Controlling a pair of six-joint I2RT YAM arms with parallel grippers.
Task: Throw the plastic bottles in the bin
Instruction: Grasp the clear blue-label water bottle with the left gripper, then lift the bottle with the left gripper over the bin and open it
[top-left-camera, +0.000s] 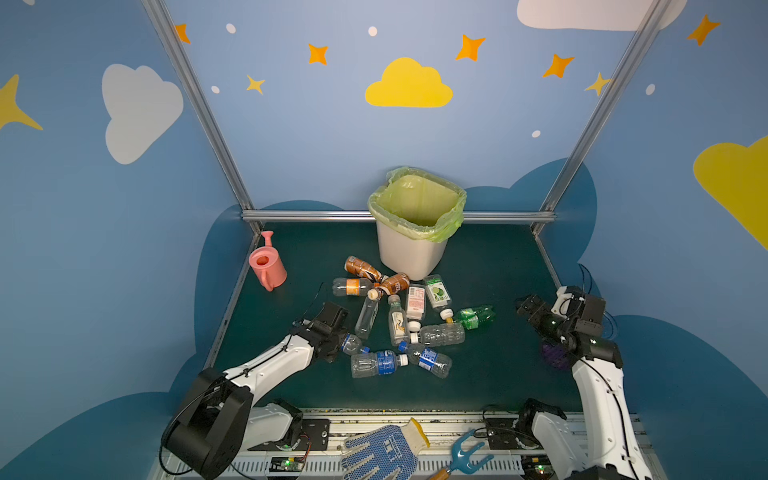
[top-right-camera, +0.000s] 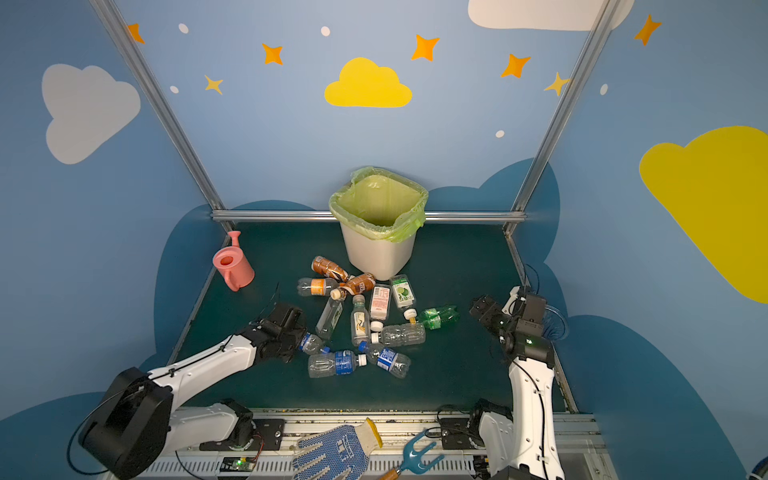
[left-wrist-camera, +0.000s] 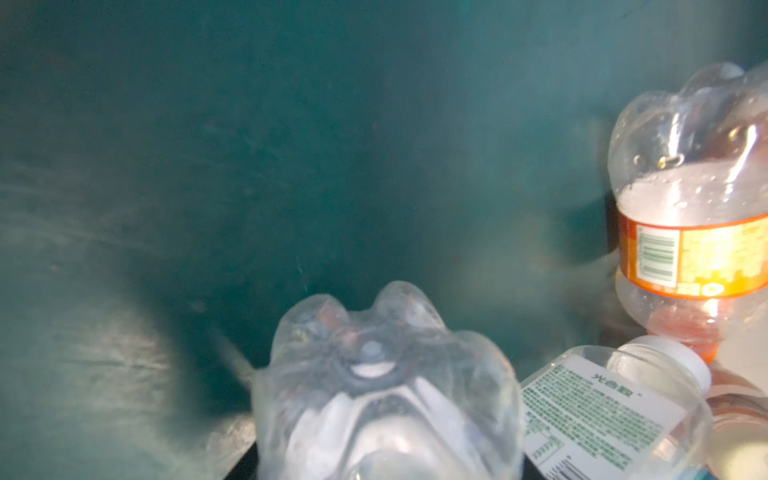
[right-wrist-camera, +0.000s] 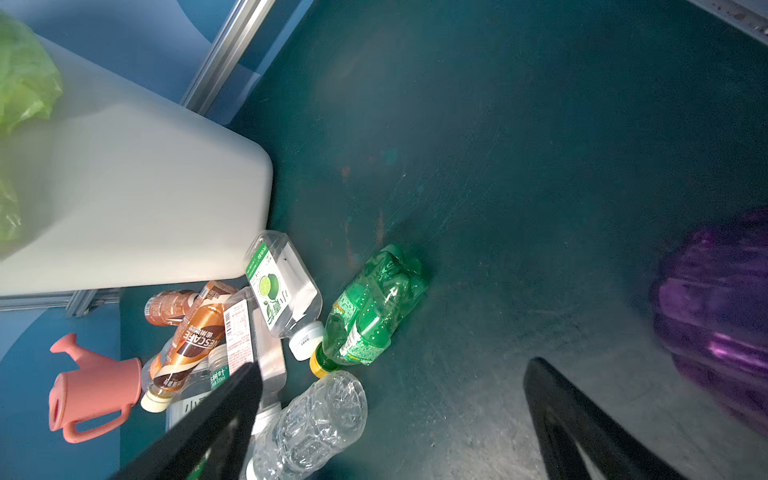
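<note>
Left fingers (top-left-camera: 335, 338) are at the base end of a clear blue-capped bottle (top-left-camera: 353, 344) lying on the surface (top-left-camera: 498, 282). Can't tell if they're clamped yet. It's the nearest of the pile (top-left-camera: 399, 320), likely easiest to pull free. Right fingers (right-wrist-camera: 224, 415) are wide apart, empty, off to the pile's side. Bin (top-left-camera: 409, 257) stands well beyond both, behind the pile.

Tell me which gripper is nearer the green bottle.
Right. In both top views the right gripper hangs open just right of the green bottle, bare table between; the left gripper sits across the pile, at a blue-capped bottle.
</note>
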